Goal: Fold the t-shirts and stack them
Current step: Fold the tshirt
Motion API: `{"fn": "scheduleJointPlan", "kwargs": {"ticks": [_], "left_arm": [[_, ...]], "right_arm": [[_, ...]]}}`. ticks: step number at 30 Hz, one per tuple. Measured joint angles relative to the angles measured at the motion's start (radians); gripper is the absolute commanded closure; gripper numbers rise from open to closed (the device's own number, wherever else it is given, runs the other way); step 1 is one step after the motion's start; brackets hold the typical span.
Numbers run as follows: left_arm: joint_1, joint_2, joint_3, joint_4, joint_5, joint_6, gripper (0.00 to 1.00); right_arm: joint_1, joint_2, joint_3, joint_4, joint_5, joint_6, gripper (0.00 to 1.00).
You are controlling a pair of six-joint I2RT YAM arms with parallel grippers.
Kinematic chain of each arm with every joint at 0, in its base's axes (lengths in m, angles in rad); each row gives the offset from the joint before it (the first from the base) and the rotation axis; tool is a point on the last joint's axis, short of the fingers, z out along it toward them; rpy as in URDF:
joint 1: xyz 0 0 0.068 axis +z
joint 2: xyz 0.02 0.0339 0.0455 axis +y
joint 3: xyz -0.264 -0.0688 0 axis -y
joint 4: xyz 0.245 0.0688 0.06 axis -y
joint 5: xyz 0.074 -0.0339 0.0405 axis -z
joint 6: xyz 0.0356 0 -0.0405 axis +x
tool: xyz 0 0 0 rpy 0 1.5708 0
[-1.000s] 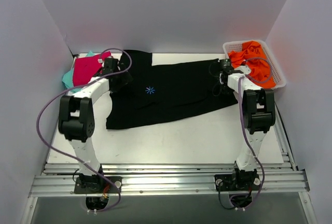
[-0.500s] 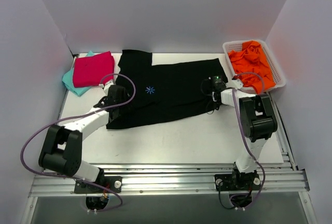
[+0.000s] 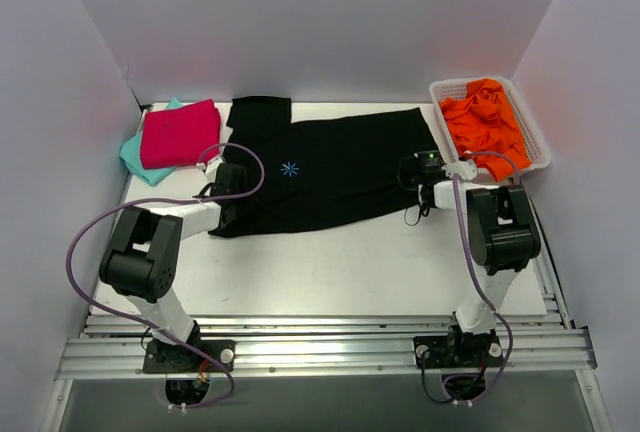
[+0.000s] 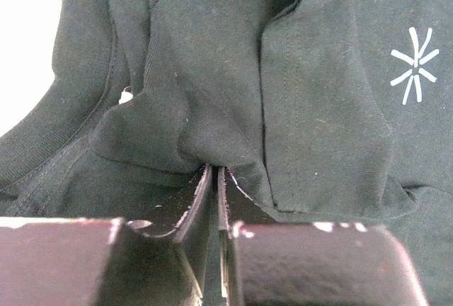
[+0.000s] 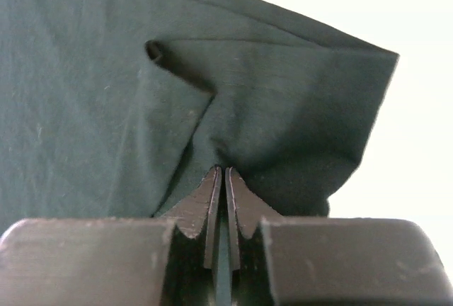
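Note:
A large black t-shirt with a small light-blue asterisk lies spread across the table. My left gripper is shut on a bunched fold at the shirt's left end, the cloth puckering up from its tips. My right gripper is shut on the shirt's right edge, cloth pinched between its tips. A folded magenta-pink t-shirt lies on a teal one at the back left.
A white basket holding crumpled orange cloth stands at the back right. White walls enclose the table on three sides. Cables loop from both arms over the table.
Both grippers came down from the back corners onto the black t-shirt's ends and shut on the cloth. The shirt's left and right ends now bunch slightly.

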Motion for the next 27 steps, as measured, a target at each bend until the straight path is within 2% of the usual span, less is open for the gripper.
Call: {"fn": "scheduleJointPlan", "kwargs": {"ticks": [4,8,15,19,20,21,22,23,24,25,27], "left_arm": [[-0.006,-0.004,0.001,-0.02,-0.011,-0.02,0.85],[-0.04,-0.079,-0.05,-0.095,-0.054,-0.056,0.85],[-0.082,-0.387,-0.224,-0.278,-0.109,-0.112,0.85],[-0.133,-0.636,-0.279,-0.4,-0.137,-0.143,0.79],[-0.148,-0.699,-0.285,-0.436,-0.14,-0.152,0.76],[-0.161,-0.759,-0.285,-0.468,-0.146,-0.158,0.64],[-0.174,-0.822,-0.285,-0.5,-0.15,-0.162,0.54],[-0.181,-0.868,-0.285,-0.521,-0.155,-0.165,0.44],[-0.188,-0.907,-0.281,-0.542,-0.16,-0.171,0.29],[-0.192,-0.932,-0.272,-0.558,-0.164,-0.166,0.21],[-0.193,-0.946,-0.246,-0.566,-0.168,-0.156,0.13]], "right_arm": [[-0.035,-0.081,-0.104,0.006,-0.002,0.044,1.0],[-0.006,-0.188,-0.183,-0.123,0.066,0.102,1.0],[0.019,-0.429,-0.342,-0.325,0.103,0.128,1.0],[0.023,-0.587,-0.398,-0.416,0.106,0.126,1.0],[0.028,-0.64,-0.408,-0.443,0.106,0.126,0.94],[0.033,-0.706,-0.415,-0.477,0.111,0.125,0.86],[0.035,-0.761,-0.416,-0.499,0.121,0.124,0.61],[0.04,-0.812,-0.415,-0.514,0.132,0.122,0.51],[0.042,-0.857,-0.409,-0.531,0.14,0.106,0.3],[0.045,-0.894,-0.397,-0.55,0.149,0.101,0.22],[0.046,-0.937,-0.347,-0.587,0.166,0.069,0.14]]}}
